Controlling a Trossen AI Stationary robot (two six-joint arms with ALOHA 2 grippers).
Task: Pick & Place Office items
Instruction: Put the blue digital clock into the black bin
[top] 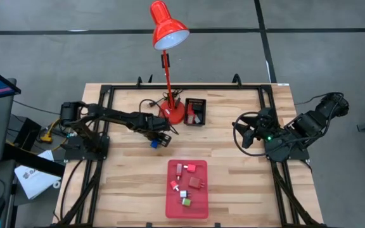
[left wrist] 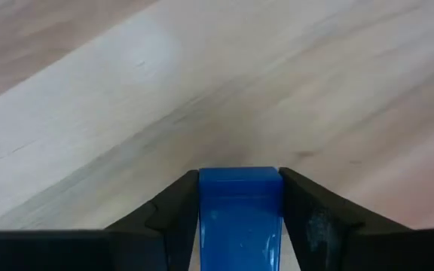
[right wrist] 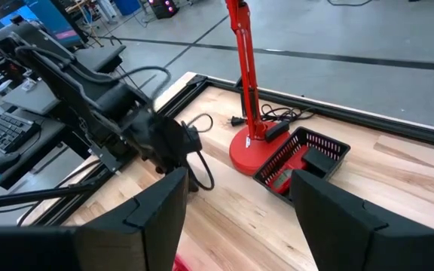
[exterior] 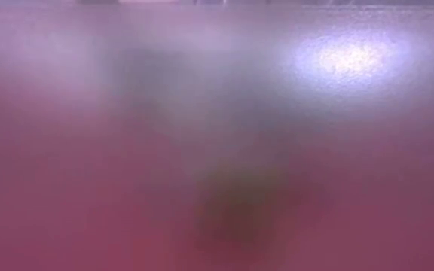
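Blue block [left wrist: 239, 214] sits pinched between the left gripper's [top: 158, 140] two dark fingers [left wrist: 173, 218], low over the bare wooden table [top: 233, 183] just in front of the red desk lamp's [top: 168, 28] base. Close beside that base stands a black mesh basket [top: 196, 111]. Nearer the front edge, a red tray [top: 186, 206] carries small red and white-green pieces [top: 185, 201]. Off to the side, the right gripper [right wrist: 236, 226] hangs spread apart, holding nothing.
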